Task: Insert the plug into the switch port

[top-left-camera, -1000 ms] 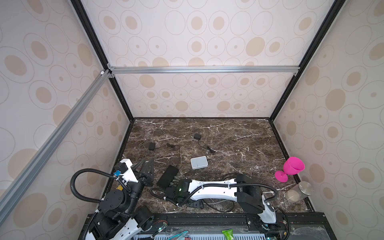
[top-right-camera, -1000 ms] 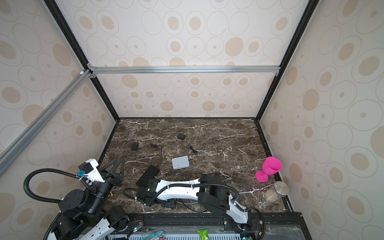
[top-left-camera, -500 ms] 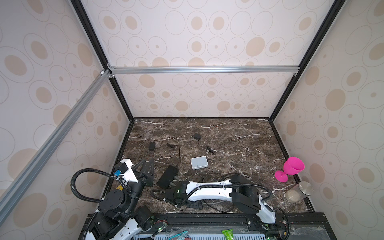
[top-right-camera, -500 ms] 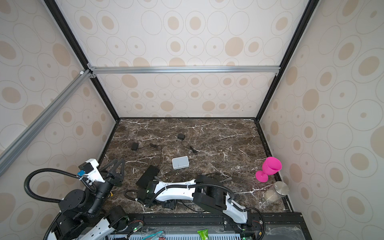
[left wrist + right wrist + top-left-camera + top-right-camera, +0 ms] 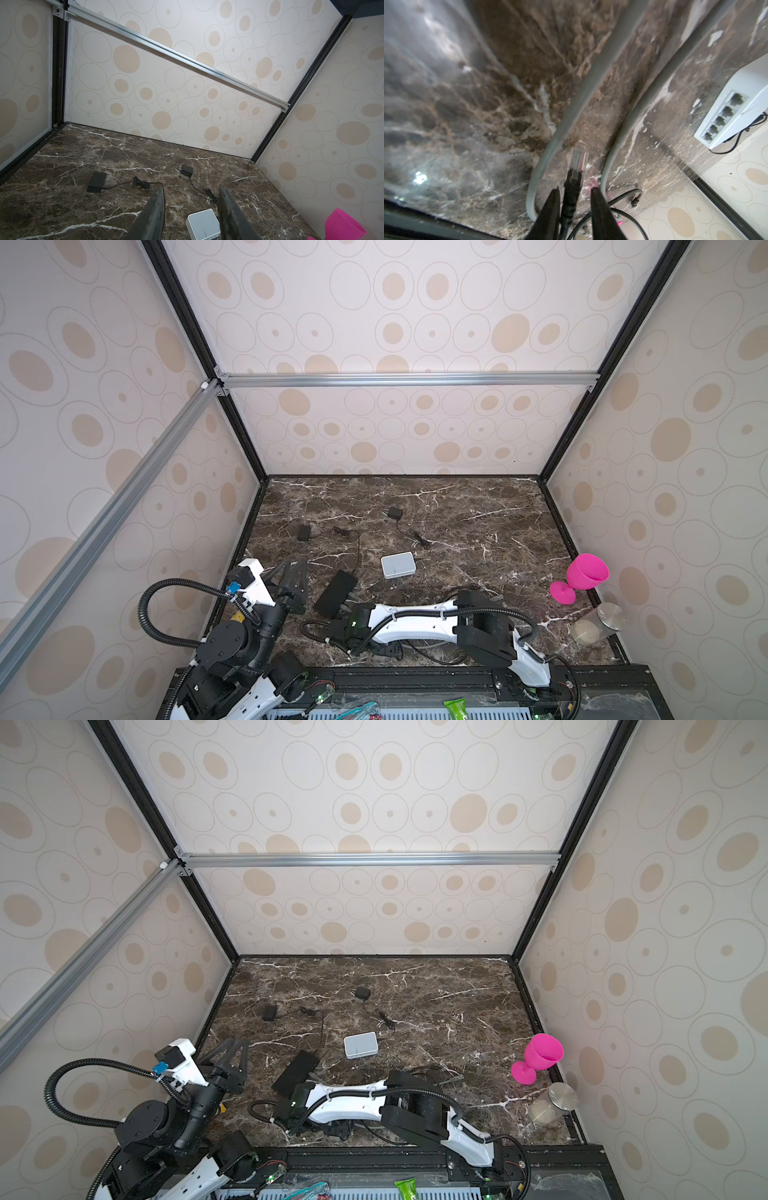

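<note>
Plug [image 5: 577, 164] down on the marble near the front edge, right gripper [image 5: 575, 190] straddling it

Up close in the right wrist view, the jaws stand narrow on either side of the plug's black boot. There's a sliver of gap on one side, so not clamped as far as I can see. The clear tip lies flat on the table [image 5: 457, 510] between two gray cables [image 5: 591, 87]. Left gripper [image 5: 191, 189] hangs off to the left, jaws fairly wide, nothing in them. A bit further in there's a flat black box [image 5: 336, 593], then the white switch [image 5: 398, 564], well apart from the plug, its row of ports [image 5: 724, 116] turned toward the front. Two black power adapters [image 5: 393, 513] lie beyond, toward the back wall.
</note>
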Robot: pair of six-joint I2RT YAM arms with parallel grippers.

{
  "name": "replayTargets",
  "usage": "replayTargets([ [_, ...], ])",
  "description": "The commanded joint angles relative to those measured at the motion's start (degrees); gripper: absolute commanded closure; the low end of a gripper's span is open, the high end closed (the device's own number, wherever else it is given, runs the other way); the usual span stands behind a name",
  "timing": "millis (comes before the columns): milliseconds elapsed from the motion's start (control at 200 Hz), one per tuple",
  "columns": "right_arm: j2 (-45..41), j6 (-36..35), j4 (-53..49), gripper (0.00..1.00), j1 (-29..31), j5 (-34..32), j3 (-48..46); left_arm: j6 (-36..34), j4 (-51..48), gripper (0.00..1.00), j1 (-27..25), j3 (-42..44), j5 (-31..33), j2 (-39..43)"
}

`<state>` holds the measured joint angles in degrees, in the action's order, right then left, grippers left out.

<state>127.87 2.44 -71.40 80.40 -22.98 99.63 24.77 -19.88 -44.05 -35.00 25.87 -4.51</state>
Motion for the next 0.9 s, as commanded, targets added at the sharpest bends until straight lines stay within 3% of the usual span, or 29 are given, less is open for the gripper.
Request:
replayTargets([
  [0,1.0,1.0,-1.9,0.74,0.5,-1.0,1.0,0.1,-0.4,0.57,-0.7,-0.1,1.0,1.0],
  [245,0.6,1.5,-1.9,0.83,0.5,-1.8,0.7,0.0,-0.4,0.57,-0.9,0.0,1.2,1.2],
  [395,-5.1,1.0,1.0,0.88,-0.5,-3.0,-3.7,0.0,-0.5,0.57,-1.2,-0.1,1.4,1.3],
  [535,-19.9,0.0,9.7,0.98,-7.0,7.1,-13.9,-0.8,-0.3,0.48,-1.5,0.1,1.2,0.7],
  [675,-35.6,-3.4,16.2,0.99,-17.4,18.6,-24.9,-3.6,2.2,0.42,-1.6,1.3,-1.5,-0.4],
  [805,-45.9,-8.2,18.1,1.0,-30.5,31.9,-30.7,-7.4,9.6,0.38,-1.4,4.4,-12.1,-5.3],
  [895,-51.9,-11.7,17.7,1.0,-35.4,38.2,-32.2,-7.4,15.6,0.37,-1.2,5.3,-16.9,-13.9],
])
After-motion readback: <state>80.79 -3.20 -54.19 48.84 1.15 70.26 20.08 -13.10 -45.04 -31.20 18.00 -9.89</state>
